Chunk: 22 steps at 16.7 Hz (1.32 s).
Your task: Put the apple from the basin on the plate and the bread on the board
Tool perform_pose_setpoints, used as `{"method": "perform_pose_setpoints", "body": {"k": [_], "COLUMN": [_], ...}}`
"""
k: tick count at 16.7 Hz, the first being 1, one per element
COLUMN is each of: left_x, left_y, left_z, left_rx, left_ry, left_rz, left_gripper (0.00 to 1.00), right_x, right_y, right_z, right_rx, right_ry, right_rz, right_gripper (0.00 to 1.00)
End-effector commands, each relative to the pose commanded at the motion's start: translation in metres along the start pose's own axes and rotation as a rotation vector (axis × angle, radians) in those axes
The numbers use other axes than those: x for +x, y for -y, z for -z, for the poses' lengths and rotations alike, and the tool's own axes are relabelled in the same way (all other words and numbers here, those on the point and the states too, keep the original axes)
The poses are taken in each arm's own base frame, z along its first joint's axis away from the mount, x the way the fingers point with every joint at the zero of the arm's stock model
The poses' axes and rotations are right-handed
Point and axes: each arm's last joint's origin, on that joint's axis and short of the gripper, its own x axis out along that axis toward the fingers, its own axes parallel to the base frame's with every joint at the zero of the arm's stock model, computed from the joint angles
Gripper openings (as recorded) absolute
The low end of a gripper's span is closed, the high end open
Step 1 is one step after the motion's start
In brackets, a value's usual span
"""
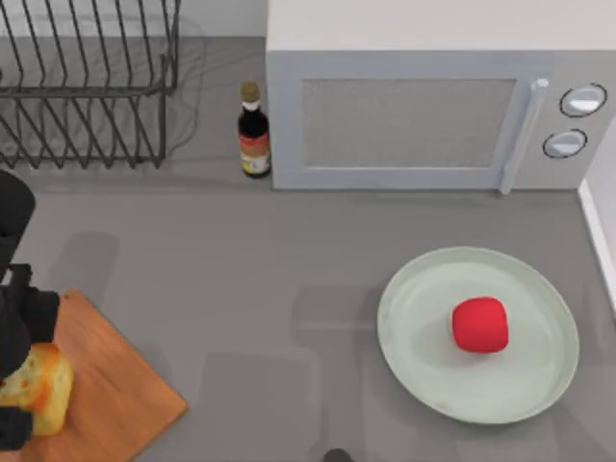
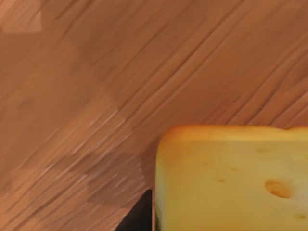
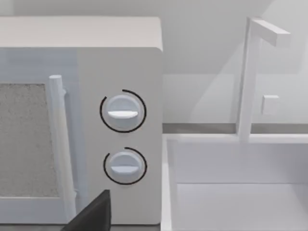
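Top view: apple (image 1: 480, 324) on plate (image 1: 478, 334); left hand (image 1: 17, 385) grips bread (image 1: 38, 387) on board (image 1: 106, 380); advise releasing gently, then lifting straight up.

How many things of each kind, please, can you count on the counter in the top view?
Food: 2, the apple and the bread
Dishes and boards: 2, the plate and the board
Bottles: 1
Racks: 1
Microwaves: 1
Total: 7
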Motion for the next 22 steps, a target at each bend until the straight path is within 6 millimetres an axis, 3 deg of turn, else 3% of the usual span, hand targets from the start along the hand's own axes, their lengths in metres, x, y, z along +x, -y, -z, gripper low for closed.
{"method": "perform_pose_setpoints", "body": {"k": [6,17,22], "left_x": [0.0,-0.001,-0.015], "left_y": [0.0,-0.001,-0.017], "left_z": [0.0,0.0,-0.004], "left_rx": [0.0,0.009,0.188], "left_ry": [0.0,-0.001,0.0], "left_rz": [0.0,0.013,0.214], "left_gripper": [0.98,1.0,1.0], "right_x": [0.0,0.0,0.0], "right_y": [0.0,0.0,0.0], "right_z": [0.0,0.0,0.0], "right_rx": [0.0,0.0,0.0], "right_ry": [0.0,0.0,0.0], "right_rz": [0.0,0.0,0.0], "right_gripper": [1.0,1.0,1.0]}}
